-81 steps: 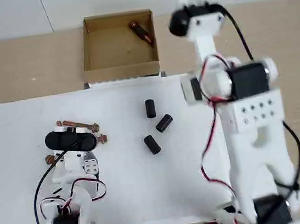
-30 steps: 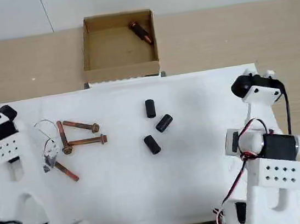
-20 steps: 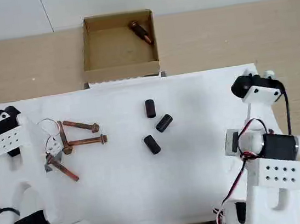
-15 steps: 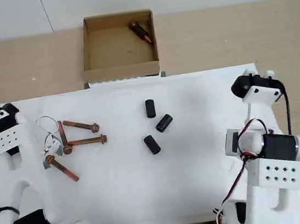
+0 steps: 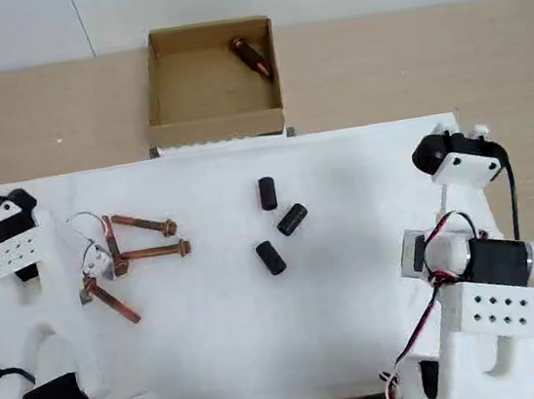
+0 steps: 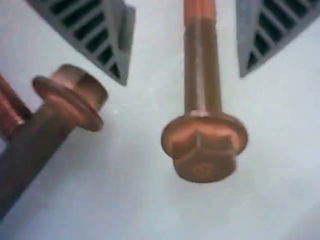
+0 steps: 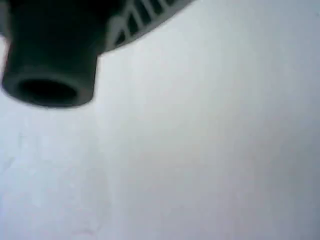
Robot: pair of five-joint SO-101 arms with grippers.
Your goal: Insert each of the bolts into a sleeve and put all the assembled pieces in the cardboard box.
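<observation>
Bolt (image 6: 202,100) lies between left tool's (image 6: 183,70) spread fingers (image 6: 100,35) — right tool (image 7: 95,25) grips sleeve (image 7: 50,70).

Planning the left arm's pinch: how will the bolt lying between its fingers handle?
The bolt looks like rigid metal, so it likely won't bend. Its round shank may roll, though the flanged hex head should limit that.

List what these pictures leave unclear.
- What holds the sleeve: cut off by the right wrist view's edge. In the high view the right arm covers that spot.
- The far end of the bolt straddled by the open left gripper: cut off by the left wrist view's edge.
- Whether the piece in the box is fully assembled: too small in the high view.
</observation>
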